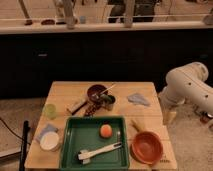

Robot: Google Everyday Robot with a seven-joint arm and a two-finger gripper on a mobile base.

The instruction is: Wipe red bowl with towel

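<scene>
Here's the wooden table (65,92), and the red bowl (147,146) sits at its near right corner, just beside the green tray (80,132) and empty as far as the view shows. The towel (138,99), a crumpled blue-grey cloth, lies well apart from it on the far right of the tabletop. The white arm (189,85) arches in from the right, and the gripper (171,116) hangs off the table's right edge, roughly between towel and bowl (touching neither one). Spread or closed? I cannot tell from here. In the tray, an orange ball (105,130) and a white brush (99,151); behind it, a dark bowl (96,92); at the left edge, a green cup (49,110).
</scene>
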